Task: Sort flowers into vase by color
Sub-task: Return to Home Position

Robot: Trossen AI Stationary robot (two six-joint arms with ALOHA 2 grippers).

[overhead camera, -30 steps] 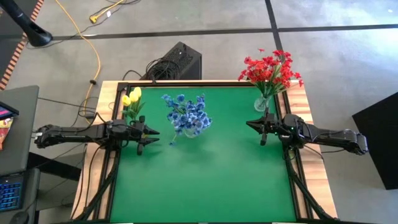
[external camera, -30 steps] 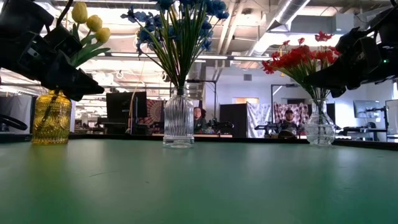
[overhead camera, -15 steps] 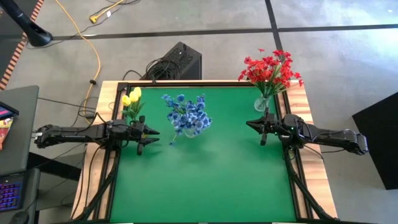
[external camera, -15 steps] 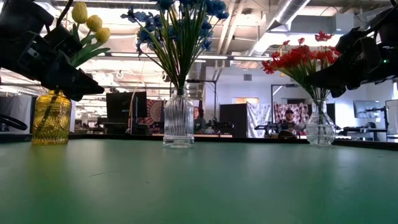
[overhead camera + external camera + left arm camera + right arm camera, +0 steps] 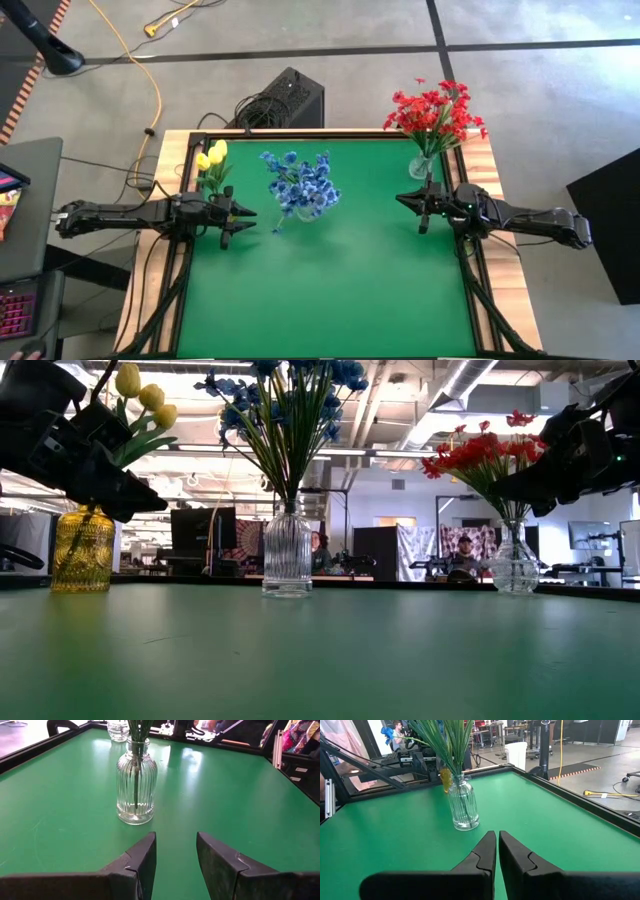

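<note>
High view tells me the yellow flowers (image 5: 211, 157) far left, blue flowers (image 5: 300, 185) centre and red flowers (image 5: 435, 112) far right stand in 3 vases (image 5: 287, 550), so I judge only homing is left: pull back the left gripper (image 5: 175, 837), narrowly parted and empty, and the right gripper (image 5: 497, 834), closed on nothing, clear of the blooms.

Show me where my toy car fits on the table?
Away from the vases, half the green table is bare; so is the gap between blue flowers and red flowers. It's crowded where the left gripper hangs by the yellow tulips and the right gripper by the red ones.
</note>
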